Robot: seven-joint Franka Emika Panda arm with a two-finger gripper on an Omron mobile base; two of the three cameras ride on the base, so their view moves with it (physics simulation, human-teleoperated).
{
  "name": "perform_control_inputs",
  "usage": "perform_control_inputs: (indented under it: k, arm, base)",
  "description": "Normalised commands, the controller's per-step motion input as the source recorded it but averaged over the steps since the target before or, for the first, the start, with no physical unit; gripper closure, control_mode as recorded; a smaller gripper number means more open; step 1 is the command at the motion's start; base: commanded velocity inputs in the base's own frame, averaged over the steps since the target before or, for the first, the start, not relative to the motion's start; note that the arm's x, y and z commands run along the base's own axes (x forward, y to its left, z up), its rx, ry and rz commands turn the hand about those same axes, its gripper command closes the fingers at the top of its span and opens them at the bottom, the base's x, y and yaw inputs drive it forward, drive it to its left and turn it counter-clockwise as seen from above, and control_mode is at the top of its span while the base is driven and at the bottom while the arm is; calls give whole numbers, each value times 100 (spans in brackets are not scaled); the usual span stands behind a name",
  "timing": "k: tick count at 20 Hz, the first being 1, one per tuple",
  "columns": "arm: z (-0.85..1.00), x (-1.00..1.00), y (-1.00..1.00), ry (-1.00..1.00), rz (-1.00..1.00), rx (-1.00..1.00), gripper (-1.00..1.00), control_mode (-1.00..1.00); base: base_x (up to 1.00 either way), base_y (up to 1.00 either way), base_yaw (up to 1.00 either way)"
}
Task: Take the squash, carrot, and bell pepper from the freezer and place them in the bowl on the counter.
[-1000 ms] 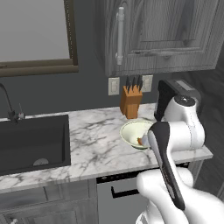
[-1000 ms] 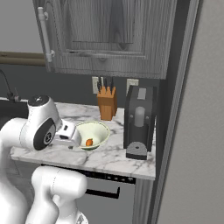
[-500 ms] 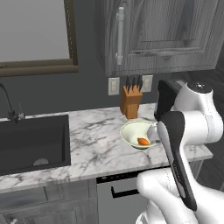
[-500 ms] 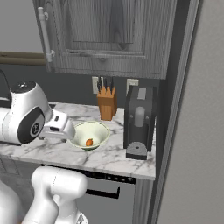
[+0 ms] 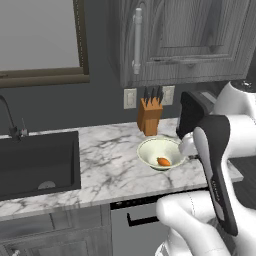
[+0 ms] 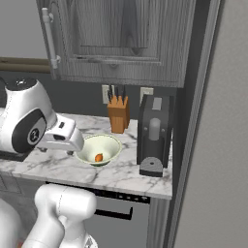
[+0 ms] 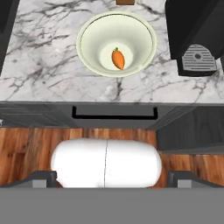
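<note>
The carrot lies in the bowl near the counter's front edge; squash and pepper remain; gripper spread, empty.

The carrot is lying in the bowl, which is sitting on the bench at the upper centre of the hand view. The knife block is standing just behind the bowl, the coffee machine to its right, the sink well apart at the left.
</note>
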Motion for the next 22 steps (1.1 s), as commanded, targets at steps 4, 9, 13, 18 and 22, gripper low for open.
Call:
perform_control_inputs:
  k: [4,9,13,18,22]
  arm:
    - [0,-29,-13,0,0,0,-100,-100]
    - [0,-25,0,0,0,0,-100,-100]
    - [0,-16,0,0,0,0,-100,-100]
    - [0,-12,0,0,0,0,-100,100]
    - [0,0,0,0,0,0,-100,100]
  base:
    - [0,0,0]
    - [0,0,0]
    - [0,0,0]
    - [-35,0,0]
    - [-93,0,0]
